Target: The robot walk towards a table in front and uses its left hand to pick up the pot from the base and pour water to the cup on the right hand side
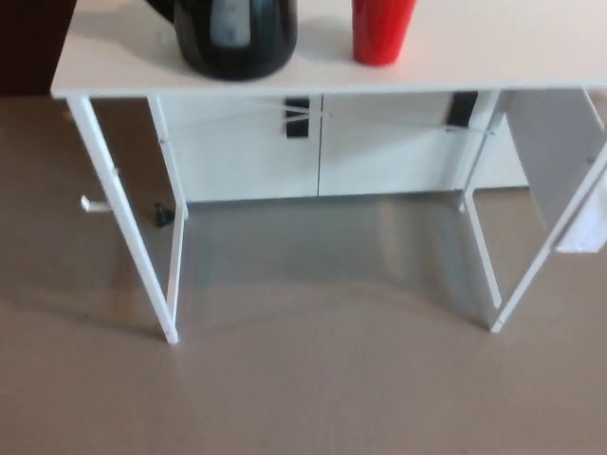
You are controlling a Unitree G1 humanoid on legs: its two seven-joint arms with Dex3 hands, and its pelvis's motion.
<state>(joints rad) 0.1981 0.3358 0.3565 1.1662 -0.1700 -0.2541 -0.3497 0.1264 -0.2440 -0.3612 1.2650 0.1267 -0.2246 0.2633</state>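
A head-camera view is looking down at a white table (85,81) standing on a plain tan floor (303,389). Only the near edge of the tabletop is showing along the top of the picture, with its thin white legs reaching down to the floor on both sides. Toward the left of the tabletop, a black pot (235,38) is sitting upright, its top cut off by the picture's edge; whether a base is lying under it cannot be told. Just to its right, apart from it, a red cup (382,30) is standing upright, also cut off at the top. Behind and below the tabletop, a white cabinet (322,142) with two dark handles is showing. Neither robot hand is appearing anywhere, so their state cannot be told.
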